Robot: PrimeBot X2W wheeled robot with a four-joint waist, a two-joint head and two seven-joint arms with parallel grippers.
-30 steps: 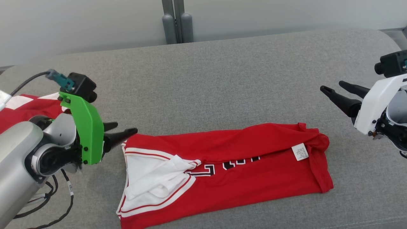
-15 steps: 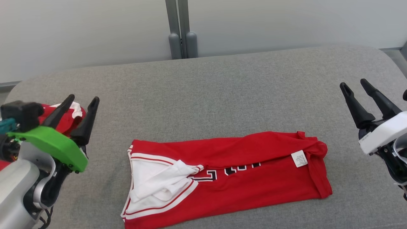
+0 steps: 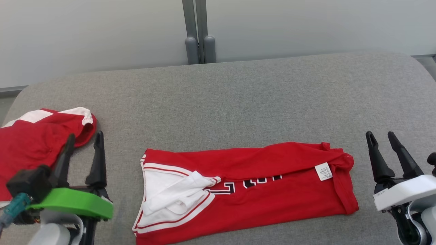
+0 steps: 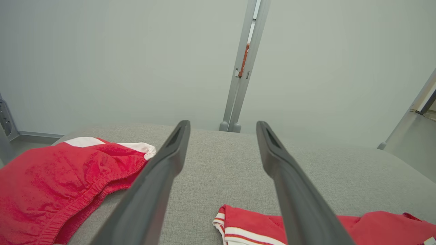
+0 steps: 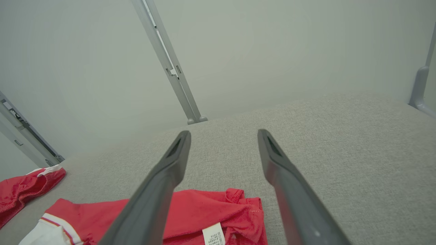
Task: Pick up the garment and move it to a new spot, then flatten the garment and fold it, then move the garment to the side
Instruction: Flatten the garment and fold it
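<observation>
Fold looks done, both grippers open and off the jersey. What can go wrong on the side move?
1. The folded jersey has a loose white flap and a bunched right end; pinching one layer would likely undo the fold.
2. The other red garment lies close by the left gripper; a move that way may snag or overlap it.

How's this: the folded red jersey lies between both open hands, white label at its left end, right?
Not quite. The head view shows the white label at the right end of the red jersey, which lies between the open left hand and right hand.
</observation>
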